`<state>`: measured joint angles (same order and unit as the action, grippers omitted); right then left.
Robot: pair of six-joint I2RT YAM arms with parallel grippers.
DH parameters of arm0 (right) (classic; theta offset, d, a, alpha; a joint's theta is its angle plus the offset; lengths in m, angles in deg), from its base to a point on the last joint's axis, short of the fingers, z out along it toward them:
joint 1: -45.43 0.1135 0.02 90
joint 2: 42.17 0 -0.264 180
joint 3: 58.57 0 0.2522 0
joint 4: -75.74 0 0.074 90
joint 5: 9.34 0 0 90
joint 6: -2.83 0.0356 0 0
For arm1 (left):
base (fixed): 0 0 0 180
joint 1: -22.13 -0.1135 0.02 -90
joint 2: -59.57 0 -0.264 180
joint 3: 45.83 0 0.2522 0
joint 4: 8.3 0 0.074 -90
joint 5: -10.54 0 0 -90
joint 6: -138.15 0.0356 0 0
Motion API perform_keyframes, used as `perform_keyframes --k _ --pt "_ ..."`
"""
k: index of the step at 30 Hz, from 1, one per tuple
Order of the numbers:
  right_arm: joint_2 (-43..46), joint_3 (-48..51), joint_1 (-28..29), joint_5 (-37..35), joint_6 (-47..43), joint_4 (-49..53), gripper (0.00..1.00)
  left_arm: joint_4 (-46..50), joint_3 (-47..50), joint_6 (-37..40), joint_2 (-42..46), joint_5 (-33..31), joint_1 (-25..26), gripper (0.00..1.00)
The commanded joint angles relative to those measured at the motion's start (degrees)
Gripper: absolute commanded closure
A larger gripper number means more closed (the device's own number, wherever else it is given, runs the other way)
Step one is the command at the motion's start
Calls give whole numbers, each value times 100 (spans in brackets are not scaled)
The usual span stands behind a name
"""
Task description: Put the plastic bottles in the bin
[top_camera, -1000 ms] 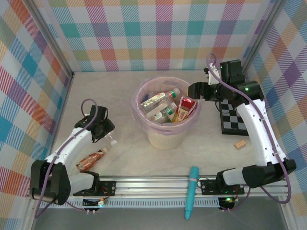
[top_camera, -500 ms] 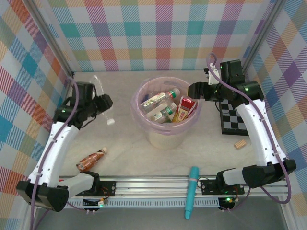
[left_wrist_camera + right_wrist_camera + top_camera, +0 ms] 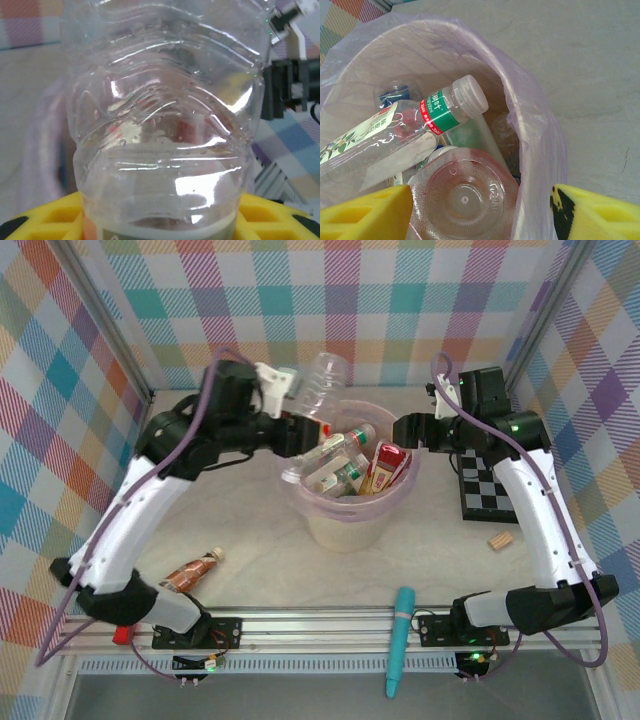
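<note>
the left arm has swung up and across from the near-left of the worktop, where a second ago it was bent low beside the copper-brown bottle, and now the left claw hangs over the left rim of the bin, clamped on a clear bottle. the left wrist view shows that clear bottle standing up from between the yellow fingers, with the pink bag's edge blurred behind it. the right claw has not moved over that second: it sits above the bin's right rim with its jaws apart and nothing between them, looking down on the bottles already inside, among them a white-capped bottle. so the carry looks nearly done, and what seems left for this bottle is to come a little further over the opening and be let go. the copper-brown bottle lies untouched on the worktop, well apart from the bin, and looks like the last one outside it.
</note>
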<state>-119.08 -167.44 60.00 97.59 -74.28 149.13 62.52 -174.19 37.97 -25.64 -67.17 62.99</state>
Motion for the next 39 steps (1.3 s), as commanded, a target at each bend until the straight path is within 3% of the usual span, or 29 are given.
perform_keyframes --k 1,8,14,20,23,28,34,39 --pt "168 80 -35 -47 58 90 27 244 -293 154 -390 -59 209 58" --pt "202 55 -32 -75 49 67 27 511 -725 141 -1131 -324 545 51" --pt "176 -81 -39 -85 39 57 27 506 -743 139 -1232 -403 651 28" --pt "124 -345 -35 5 47 -28 27 94 -646 82 -960 -403 655 20" --pt "56 -504 -26 187 82 -110 27 -279 -447 5 -842 -572 652 24" --pt "39 -530 -9 298 161 -238 28 -1177 80 -276 -822 -923 658 45" --pt "70 -330 -9 413 169 -207 28 -2181 406 -406 -773 -1360 651 54" --pt "114 -245 -7 390 179 -213 28 -2554 554 -579 -909 -1274 651 60"
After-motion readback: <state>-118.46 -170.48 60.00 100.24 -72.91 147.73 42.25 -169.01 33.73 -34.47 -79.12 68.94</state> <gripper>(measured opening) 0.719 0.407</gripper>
